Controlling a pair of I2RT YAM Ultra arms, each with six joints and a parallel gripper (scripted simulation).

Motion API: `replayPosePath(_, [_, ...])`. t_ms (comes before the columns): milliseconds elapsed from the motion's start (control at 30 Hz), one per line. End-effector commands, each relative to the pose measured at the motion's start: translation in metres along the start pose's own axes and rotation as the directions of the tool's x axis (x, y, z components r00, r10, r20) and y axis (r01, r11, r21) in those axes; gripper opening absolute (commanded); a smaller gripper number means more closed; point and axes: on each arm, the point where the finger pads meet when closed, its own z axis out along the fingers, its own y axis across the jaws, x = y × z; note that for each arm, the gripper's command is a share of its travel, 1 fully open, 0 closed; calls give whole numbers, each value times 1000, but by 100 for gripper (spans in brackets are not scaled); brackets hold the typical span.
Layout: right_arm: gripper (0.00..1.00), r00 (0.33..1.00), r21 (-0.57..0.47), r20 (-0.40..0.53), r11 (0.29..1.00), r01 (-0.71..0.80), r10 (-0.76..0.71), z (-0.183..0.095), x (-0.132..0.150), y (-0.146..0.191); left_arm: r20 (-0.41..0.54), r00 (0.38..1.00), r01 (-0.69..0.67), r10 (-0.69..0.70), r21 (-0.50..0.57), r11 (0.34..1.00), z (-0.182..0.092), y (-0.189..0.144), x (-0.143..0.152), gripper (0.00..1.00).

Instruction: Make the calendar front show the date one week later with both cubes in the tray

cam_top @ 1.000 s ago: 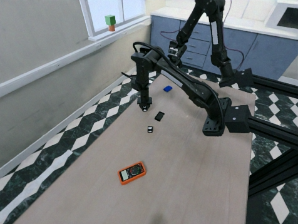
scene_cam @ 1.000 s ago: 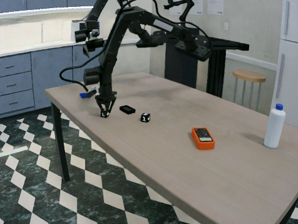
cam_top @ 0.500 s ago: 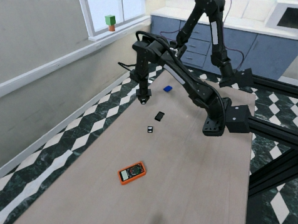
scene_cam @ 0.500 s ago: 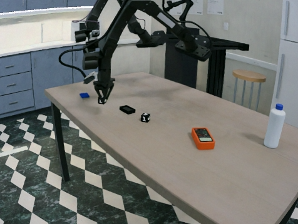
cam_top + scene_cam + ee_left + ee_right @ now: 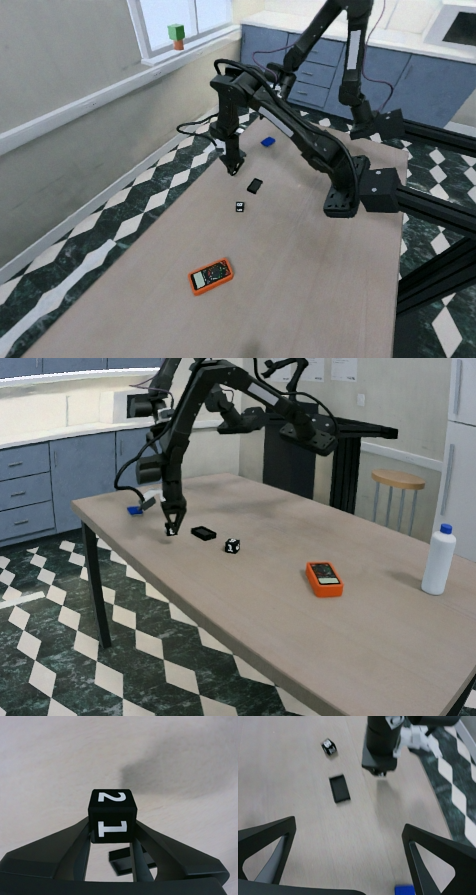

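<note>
Black, the shallow tray (image 5: 255, 186) (image 5: 203, 533) (image 5: 123, 865) (image 5: 339, 789) lies near the loose number cube (image 5: 240, 206) (image 5: 232, 546) (image 5: 328, 746) in the top view; outside, the left gripper (image 5: 233, 169) (image 5: 172, 520) (image 5: 111, 823) grips another, the raised number cube (image 5: 233, 173) (image 5: 171, 530) (image 5: 112, 816) (image 5: 381, 774). Left wrist: sideways digits (release without a turn could leave them toppled). Right wrist: the right gripper (image 5: 351, 826) gapes empty.
</note>
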Motion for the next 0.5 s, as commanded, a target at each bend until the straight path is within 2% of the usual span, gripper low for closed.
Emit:
replayPosePath(0, [100,991,164,-115,985,-54,74,-1,-6,-3,64,979,193,-194,17,981,-6,-2,-26,27])
replayPosePath(167, [100,984,285,-115,954,-96,134,1,-24,19,45,961,274,-275,19,962,4,-1,-22,27])
replayPosePath(400, [100,983,368,-23,916,-161,182,-1,-45,56,42,960,275,-276,16,961,3,-1,-21,27])
replayPosePath(467, [100,983,368,-23,916,-161,182,-1,-45,56,42,960,275,-276,16,961,3,-1,-21,27])
